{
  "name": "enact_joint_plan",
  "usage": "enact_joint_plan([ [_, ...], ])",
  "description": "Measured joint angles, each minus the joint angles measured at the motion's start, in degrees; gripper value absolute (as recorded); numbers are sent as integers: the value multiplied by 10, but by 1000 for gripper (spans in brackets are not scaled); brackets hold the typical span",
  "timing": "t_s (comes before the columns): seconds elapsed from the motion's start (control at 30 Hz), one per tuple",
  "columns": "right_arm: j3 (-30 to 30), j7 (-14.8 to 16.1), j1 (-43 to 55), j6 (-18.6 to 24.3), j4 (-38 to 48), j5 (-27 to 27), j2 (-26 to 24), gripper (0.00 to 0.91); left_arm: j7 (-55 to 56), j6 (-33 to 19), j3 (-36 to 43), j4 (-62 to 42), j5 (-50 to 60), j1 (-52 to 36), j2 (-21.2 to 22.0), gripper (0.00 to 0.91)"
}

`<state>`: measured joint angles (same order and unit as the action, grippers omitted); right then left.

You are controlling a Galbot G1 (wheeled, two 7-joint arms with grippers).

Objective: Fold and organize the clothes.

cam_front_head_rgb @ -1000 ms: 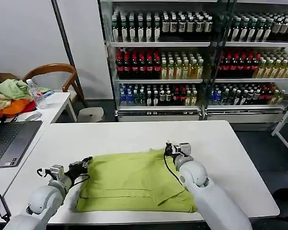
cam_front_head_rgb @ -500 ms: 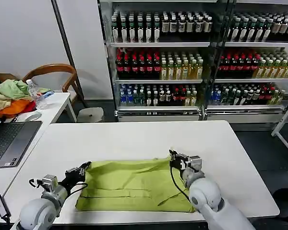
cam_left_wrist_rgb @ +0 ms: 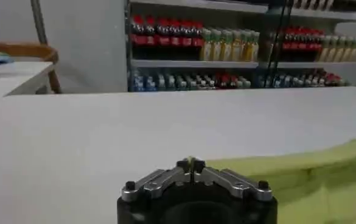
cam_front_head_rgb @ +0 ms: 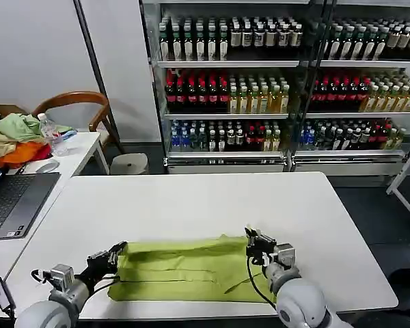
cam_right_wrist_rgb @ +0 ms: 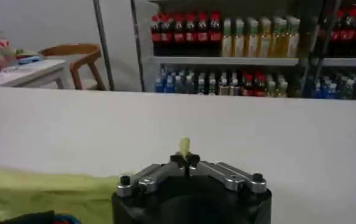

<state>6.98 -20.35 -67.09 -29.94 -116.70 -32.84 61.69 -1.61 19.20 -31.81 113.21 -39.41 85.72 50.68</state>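
Left tool (cam_front_head_rgb: 115,251) and right tool (cam_front_head_rgb: 254,240) each pinch a far corner of the T-shirt (cam_front_head_rgb: 184,270); its graphic is hidden.

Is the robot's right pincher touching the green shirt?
Touching. In the right wrist view, the right end effector is shut with a bit of the lime T-shirt poking up between its fingertips. The head view shows it at the shirt's far right corner.

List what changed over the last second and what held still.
Both grippers drew toward the robot's body, the left gripper and the right gripper each staying shut on a far corner of the T-shirt. The shirt's far edge came with them over the near part, leaving a narrower band. The white table, laptop and heap of garments stayed put.
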Motion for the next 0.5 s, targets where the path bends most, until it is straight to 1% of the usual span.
enact_joint_plan([
  [0.27, -4, 0, -27, 3, -10, 12, -6, 0, -2, 4, -9, 15, 2, 27, -8, 40],
  [0.5, -6, 0, -47, 8, -17, 31, -11, 0, -1, 3, -1, 11, 15, 29, -2, 40],
])
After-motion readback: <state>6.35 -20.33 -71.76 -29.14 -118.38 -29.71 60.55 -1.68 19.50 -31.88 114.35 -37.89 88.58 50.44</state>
